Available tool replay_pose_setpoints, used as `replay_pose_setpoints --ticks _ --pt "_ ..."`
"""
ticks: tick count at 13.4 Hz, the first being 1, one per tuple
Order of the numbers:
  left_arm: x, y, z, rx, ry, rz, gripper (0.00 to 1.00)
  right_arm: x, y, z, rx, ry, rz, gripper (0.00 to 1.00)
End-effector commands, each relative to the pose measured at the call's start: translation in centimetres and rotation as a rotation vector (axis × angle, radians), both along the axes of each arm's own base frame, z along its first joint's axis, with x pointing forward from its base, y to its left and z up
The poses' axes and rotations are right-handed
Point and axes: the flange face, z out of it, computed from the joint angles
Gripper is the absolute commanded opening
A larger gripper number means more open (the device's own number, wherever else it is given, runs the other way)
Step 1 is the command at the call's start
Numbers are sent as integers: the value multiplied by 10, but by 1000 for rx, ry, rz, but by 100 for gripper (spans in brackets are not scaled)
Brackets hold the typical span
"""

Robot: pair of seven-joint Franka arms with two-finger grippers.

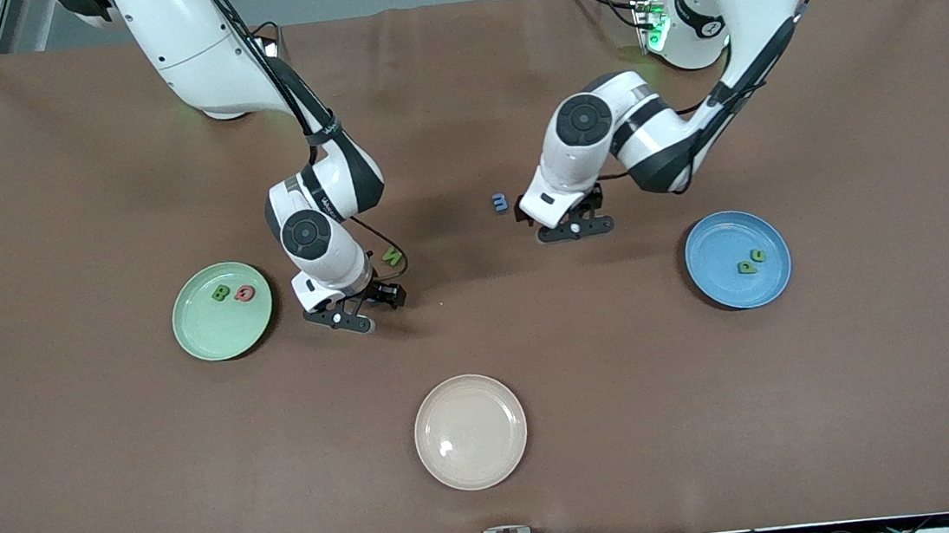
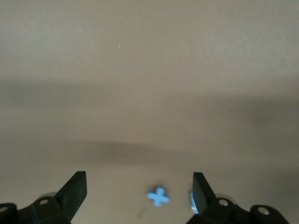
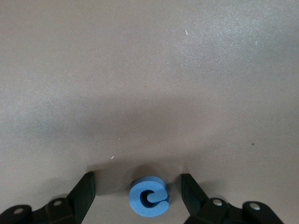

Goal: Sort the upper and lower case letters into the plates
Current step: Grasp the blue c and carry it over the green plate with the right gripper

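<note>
My right gripper [image 1: 351,311] is open, low over the table beside the pale green plate [image 1: 201,338]. In the right wrist view its fingers [image 3: 85,189] stand either side of a blue round letter [image 3: 148,196] without touching it. My left gripper [image 1: 572,226] is open over the table's middle. A small blue cross-shaped letter [image 2: 158,196] lies below between its fingers [image 2: 74,189], and another blue piece [image 2: 192,201] shows beside one finger. The green plate holds a green letter [image 1: 220,293] and a pink-red letter [image 1: 245,294]. The blue plate [image 1: 716,287] holds two green letters [image 1: 747,267].
A blue letter [image 1: 500,202] lies on the table beside my left gripper. A green letter [image 1: 391,256] lies beside my right gripper. A cream-beige plate [image 1: 474,467] sits nearest the front camera, empty.
</note>
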Motion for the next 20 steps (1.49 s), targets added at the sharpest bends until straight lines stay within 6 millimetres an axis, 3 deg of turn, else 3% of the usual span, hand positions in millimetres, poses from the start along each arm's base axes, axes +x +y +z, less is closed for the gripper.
replay_pose_setpoints --ticks 1,5,9,14,17,18,20 --pt "-9 -11 -14 26 13 151 100 -18 1 -5 -14 30 1 83" --pt "-22 -15 -40 64 36 408 100 -20 2 -3 -32 52 20 78" --pt "-34 -16 -52 55 4 570 100 -20 1 4 -52 72 37 77" --pt "-56 -14 -81 69 -1 531 100 -18 1 3 -60 60 46 73" --pt "-64 -14 -85 58 11 521 99 -16 -2 2 -61 62 42 43" --pt "-67 -14 -86 59 12 518 95 -15 -4 2 -61 62 39 34" --pt "-67 -14 -86 58 14 517 78 -13 -5 3 -59 59 36 11"
